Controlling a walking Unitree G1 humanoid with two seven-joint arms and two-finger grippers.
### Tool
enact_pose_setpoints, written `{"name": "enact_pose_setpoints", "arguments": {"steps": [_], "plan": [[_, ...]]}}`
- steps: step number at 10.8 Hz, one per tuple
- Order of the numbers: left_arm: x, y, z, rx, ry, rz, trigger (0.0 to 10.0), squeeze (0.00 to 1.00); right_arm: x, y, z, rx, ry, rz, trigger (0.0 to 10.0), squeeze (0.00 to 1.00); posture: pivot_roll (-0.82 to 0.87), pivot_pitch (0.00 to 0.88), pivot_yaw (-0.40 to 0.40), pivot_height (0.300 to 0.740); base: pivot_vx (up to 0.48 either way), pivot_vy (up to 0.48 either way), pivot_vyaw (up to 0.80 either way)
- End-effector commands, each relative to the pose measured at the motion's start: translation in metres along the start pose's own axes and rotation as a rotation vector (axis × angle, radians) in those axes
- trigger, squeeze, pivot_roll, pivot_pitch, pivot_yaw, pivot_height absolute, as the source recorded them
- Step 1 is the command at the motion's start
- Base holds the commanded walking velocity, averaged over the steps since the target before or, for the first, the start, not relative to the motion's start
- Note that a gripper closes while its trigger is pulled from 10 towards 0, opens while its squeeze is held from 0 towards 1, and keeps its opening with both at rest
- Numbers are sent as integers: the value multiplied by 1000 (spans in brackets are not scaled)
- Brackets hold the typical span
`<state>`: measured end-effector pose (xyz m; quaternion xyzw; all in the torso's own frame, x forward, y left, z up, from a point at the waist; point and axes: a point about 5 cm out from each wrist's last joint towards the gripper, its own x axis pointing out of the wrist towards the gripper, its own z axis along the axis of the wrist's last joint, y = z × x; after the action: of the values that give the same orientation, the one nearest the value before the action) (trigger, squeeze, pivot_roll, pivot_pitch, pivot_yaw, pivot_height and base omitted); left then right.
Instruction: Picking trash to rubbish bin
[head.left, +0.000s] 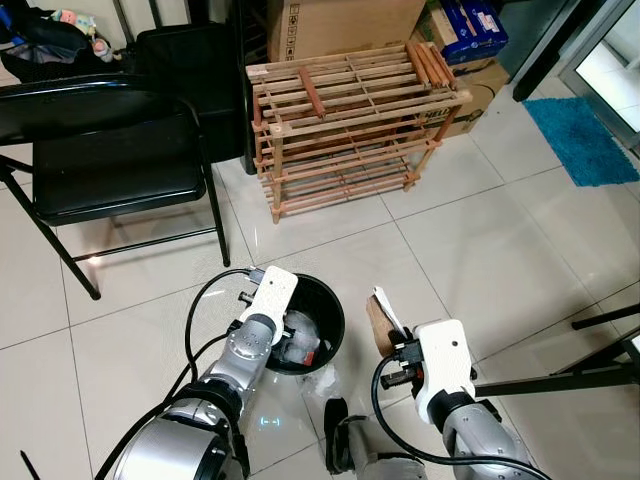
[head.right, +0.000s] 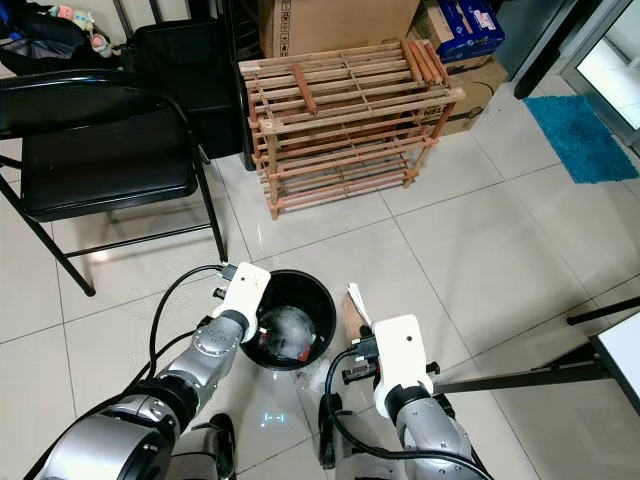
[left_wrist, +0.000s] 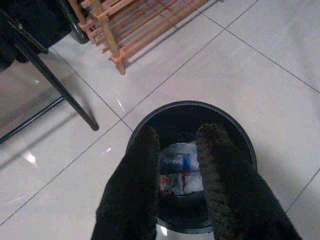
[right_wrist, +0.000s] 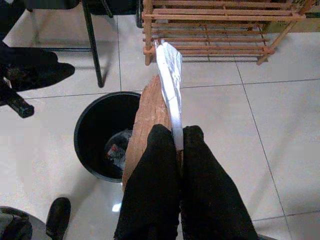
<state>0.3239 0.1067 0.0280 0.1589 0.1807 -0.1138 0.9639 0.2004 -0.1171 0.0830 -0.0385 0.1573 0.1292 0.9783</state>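
A round black rubbish bin (head.left: 337, 312) stands on the tiled floor just ahead of me, with a clear plastic bottle (left_wrist: 177, 172) and other scraps inside. My left gripper (left_wrist: 177, 150) hovers over the bin's left rim, fingers open, and the bottle shows down in the bin through the gap. To the right of the bin, my right gripper (right_wrist: 177, 137) is shut on a brown cardboard scrap (right_wrist: 147, 115) with a white strip (right_wrist: 170, 70) against it. The scrap (head.left: 378, 322) sticks up beside the bin's right rim.
A wooden slatted shoe rack (head.left: 345, 120) stands ahead, with cardboard boxes (head.left: 340, 25) behind it. A black folding chair (head.left: 110, 160) is at the left and a blue mat (head.left: 580, 135) at the far right. Black stand legs (head.left: 560, 380) cross the floor on my right. Crumpled clear plastic (head.left: 322, 380) lies by the bin.
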Motion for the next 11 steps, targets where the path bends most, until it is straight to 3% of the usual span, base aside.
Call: {"name": "enact_pose_setpoints", "arguments": {"steps": [1, 5, 8, 11], "plan": [[-2, -5, -8, 8, 23, -3, 10000, 1000, -4, -4, -3, -10, 19, -26, 10000, 0, -89, 307, -124, 740, 0, 0, 0], [0, 6, 0, 0, -8, 52, 10000, 1000, 0, -5, -1, -14, 11, -23, 10000, 0, -58, 294, -121, 740, 0, 0, 0], [-4, 16, -5, -50, -19, 65, 10000, 1000, 14, -10, -5, -17, 10, -10, 10000, 0, 28, 305, -123, 740, 0, 0, 0], [-32, 33, -15, -77, -57, 36, 10000, 1000, 54, -18, -11, -70, 24, 64, 10000, 0, 212, 338, -138, 740, 0, 0, 0]]}}
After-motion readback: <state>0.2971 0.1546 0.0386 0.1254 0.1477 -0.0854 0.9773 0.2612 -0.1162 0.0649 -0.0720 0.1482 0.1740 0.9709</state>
